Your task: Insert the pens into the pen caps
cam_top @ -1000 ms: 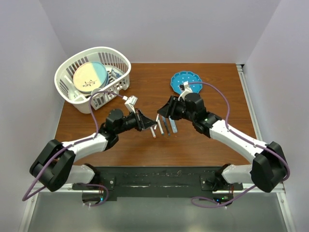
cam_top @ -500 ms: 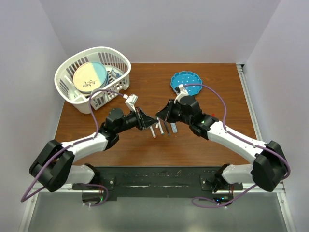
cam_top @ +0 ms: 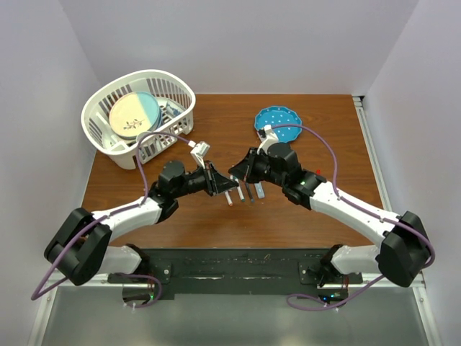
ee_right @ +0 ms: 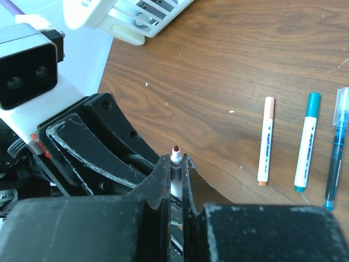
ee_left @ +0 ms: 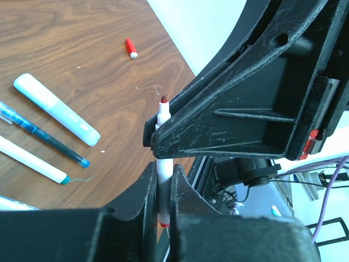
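My left gripper (cam_top: 218,181) is shut on a white pen with a red tip (ee_left: 162,112) and holds it above the table; the pen runs between its jaws (ee_left: 162,170). My right gripper (cam_top: 235,175) meets it tip to tip, and its jaws (ee_right: 175,164) close around the same pen (ee_right: 175,154), the red nib sticking out past them. A red cap (ee_left: 130,47) lies on the wood. Three more pens lie on the table: salmon-ended (ee_right: 265,141), teal (ee_right: 306,141) and dark blue (ee_right: 334,155). A thick light blue pen (ee_left: 56,109) lies beside them.
A white basket (cam_top: 101,108) holding a yellow and blue plate (cam_top: 135,114) stands at the back left. A blue dotted plate (cam_top: 277,119) lies at the back, behind my right arm. The loose pens (cam_top: 245,192) lie just under the grippers.
My right gripper has moved left until it meets my left gripper. The gap between them has closed. The pens on the table have not moved.
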Controlling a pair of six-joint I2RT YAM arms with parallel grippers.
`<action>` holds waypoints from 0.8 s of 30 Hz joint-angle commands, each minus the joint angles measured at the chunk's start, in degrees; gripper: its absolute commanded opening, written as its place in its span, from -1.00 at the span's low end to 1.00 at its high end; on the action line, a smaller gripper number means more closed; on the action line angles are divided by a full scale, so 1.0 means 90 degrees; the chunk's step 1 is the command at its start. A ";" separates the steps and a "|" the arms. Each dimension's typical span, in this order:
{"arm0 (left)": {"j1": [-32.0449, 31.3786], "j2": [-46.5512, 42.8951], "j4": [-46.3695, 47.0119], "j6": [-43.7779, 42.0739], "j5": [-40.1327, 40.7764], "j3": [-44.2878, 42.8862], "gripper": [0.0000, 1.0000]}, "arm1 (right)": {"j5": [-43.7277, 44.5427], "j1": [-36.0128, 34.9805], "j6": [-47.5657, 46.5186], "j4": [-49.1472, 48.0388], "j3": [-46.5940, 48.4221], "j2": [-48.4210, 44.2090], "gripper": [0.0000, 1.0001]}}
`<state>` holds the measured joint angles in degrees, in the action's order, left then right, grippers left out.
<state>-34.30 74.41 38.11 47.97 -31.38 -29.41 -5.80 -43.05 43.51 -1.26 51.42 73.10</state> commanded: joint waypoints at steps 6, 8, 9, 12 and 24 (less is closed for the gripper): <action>-0.0036 -0.0230 -0.0044 -0.0427 0.0136 -0.0131 -1.00 | 0.0516 -0.0032 -0.0594 0.0625 0.0565 -0.0417 -0.21; -0.0036 -0.0455 -0.0287 -0.0650 0.0399 -0.0073 -1.00 | 0.1296 0.0007 -0.1131 0.1249 0.0731 -0.0417 -0.14; -0.0017 -0.0649 -0.0405 -0.0729 0.0497 -0.0024 -1.00 | 0.1521 0.0085 -0.1413 0.1408 0.0838 -0.0417 -0.11; 0.0080 -0.1107 -0.0757 -0.1022 0.0790 0.0103 -1.00 | 0.1904 0.0573 -0.1795 0.1819 0.0927 -0.0330 -0.06; 0.1448 -0.1959 -0.2093 -0.1997 -0.0898 -0.0384 -1.00 | 0.2745 0.3414 -0.2061 0.3108 0.1250 0.1377 0.05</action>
<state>-23.00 57.52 26.06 37.19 -32.88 -28.60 15.05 -18.52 25.82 21.87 61.17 82.02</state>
